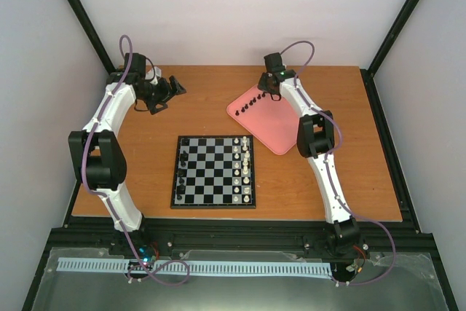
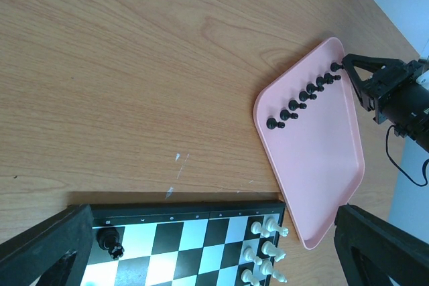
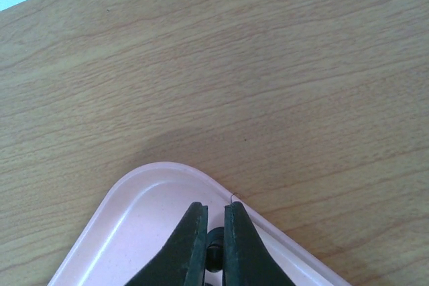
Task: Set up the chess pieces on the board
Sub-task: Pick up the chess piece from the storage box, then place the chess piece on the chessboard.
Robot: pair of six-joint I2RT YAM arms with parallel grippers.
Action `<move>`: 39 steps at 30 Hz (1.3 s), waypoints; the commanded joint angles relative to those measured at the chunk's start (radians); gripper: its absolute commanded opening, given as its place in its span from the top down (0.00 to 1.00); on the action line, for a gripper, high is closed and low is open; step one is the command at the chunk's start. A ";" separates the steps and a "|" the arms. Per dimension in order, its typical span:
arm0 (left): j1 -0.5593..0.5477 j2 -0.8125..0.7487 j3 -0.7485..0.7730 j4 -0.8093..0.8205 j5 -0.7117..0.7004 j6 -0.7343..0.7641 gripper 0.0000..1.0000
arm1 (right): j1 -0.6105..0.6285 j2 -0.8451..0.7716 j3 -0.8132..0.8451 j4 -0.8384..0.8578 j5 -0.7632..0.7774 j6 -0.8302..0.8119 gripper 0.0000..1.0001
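Chess pieces (image 2: 293, 106): about half of the black set stands in one slanted row on the pink tray (image 1: 280, 136), which lies at about 1 o'clock from the board (image 1: 213, 172) and just beside its far right corner. On the board, from above, several black pieces stand along the 9 o'clock edge, with gaps among them. The white pieces (image 1: 246, 169) fill the 3 o'clock edge in two files. Finding: the black side is only partly set. The whole tray row is yet to be carried over, so I judge the task well short of complete. My right gripper (image 3: 214, 213) is at the tray's 12 o'clock corner, at the far end of that row. Its fingers are drawn in narrow, with the end piece (image 3: 214, 244) pinched between them and the tray floor directly beneath. I cannot tell whether the piece is lifted or rests on the tray. My right arm reaches forward from its base, elbow raised, wrist tipped down over that corner. My left gripper (image 1: 169, 92) hangs over the bare table (image 1: 328, 180) at about 11 o'clock from the board, well apart from it. Its jaws are spread wide and hold nothing. My left arm is bent high at the elbow, its camera looking back across board and tray.
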 commanded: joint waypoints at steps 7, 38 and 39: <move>0.000 0.005 0.037 -0.015 0.007 0.016 0.00 | -0.007 -0.057 0.013 0.016 0.001 -0.058 0.97; 0.010 -0.046 -0.109 0.024 -0.182 -0.051 0.00 | 0.413 -0.530 -0.402 -0.065 -0.081 -0.272 0.97; 0.011 -0.048 -0.117 0.023 -0.187 -0.053 0.00 | 0.431 -0.537 -0.417 -0.063 -0.089 -0.263 0.97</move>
